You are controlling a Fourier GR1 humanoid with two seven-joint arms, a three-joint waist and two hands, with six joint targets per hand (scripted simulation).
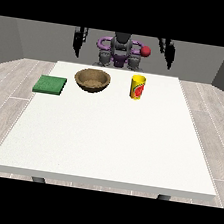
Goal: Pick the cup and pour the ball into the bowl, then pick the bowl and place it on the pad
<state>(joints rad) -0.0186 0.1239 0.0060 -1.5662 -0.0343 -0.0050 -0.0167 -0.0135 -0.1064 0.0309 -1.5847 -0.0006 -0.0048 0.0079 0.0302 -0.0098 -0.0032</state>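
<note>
The cup (pixel 137 87) is seen standing upright on the white surface (pixel 109 144), towards the robot's edge and right of centre in the view. It is a yellow cylinder with a red mark on its side. The ball cannot be made out inside it. It is judged to be light, rigid and smooth-walled, so some slipperiness is to be expected; a hold round the middle of the wall, from the side, is judged best, with the mouth left clear for pouring.

Just to its left, well apart from it, the brown bowl (pixel 93 79) is set open side up. It looks stiff and wide; its rim would be the likely place to be taken.

Farther left, at the surface's edge, the flat green pad (pixel 50 84) lies.

The hand at the view's right (pixel 169 52) and the hand at the view's left (pixel 79 41) are held raised beside the robot, away from everything. Whether the fingers are spread or curled cannot be told.
</note>
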